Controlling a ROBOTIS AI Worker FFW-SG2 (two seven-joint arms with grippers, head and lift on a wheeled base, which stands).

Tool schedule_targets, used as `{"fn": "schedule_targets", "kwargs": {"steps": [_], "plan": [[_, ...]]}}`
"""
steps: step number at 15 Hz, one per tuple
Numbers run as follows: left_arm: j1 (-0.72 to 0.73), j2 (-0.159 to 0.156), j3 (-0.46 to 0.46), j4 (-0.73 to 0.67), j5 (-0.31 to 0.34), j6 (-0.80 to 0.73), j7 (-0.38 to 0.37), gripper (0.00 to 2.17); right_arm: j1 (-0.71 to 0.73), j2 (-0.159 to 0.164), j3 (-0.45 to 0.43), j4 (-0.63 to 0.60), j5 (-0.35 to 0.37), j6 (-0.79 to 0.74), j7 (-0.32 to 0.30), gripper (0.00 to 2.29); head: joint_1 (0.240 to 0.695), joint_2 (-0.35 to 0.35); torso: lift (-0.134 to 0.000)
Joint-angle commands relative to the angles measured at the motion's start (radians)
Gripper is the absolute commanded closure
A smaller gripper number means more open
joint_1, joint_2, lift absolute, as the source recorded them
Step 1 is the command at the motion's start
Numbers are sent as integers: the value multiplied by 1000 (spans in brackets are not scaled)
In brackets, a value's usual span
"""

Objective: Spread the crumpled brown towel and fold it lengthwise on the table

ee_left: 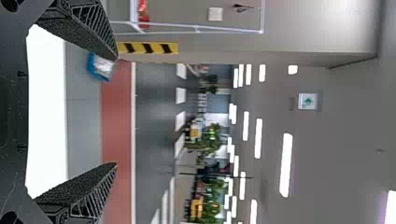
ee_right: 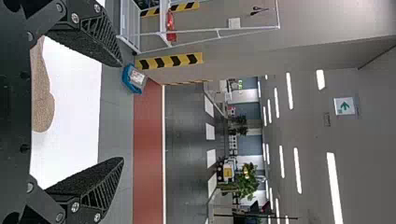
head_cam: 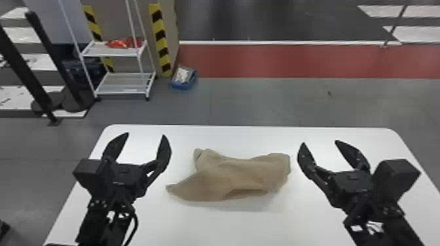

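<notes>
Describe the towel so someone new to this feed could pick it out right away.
In the head view, find the white table that spans the lower part of the scene. On it, between the left gripper and the right gripper, lies the towel. It is the low, rumpled piece of brown cloth with an uneven outline, unlike the rigid black grippers on either side.

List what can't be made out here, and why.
Brown towel's underside: head view, hidden by its upper surface.
Table's near edge: head view, cut off at the bottom.
Blue bin's contents: head view, too small.
Much of the towel: right wrist view, behind the right pincer's body.
</notes>
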Motion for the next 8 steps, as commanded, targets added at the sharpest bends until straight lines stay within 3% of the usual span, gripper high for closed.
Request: {"fn": "schedule_targets", "kwargs": {"steps": [1, 8], "plan": [[-33, -1, 12, 57, 5, 92, 1, 80, 3, -1, 0, 11, 7, -39, 0, 188, 695, 28, 0], [-82, -1, -7, 272, 5, -46, -8, 154, 0, -1, -49, 191, 102, -155, 0, 194, 695, 29, 0]]}}
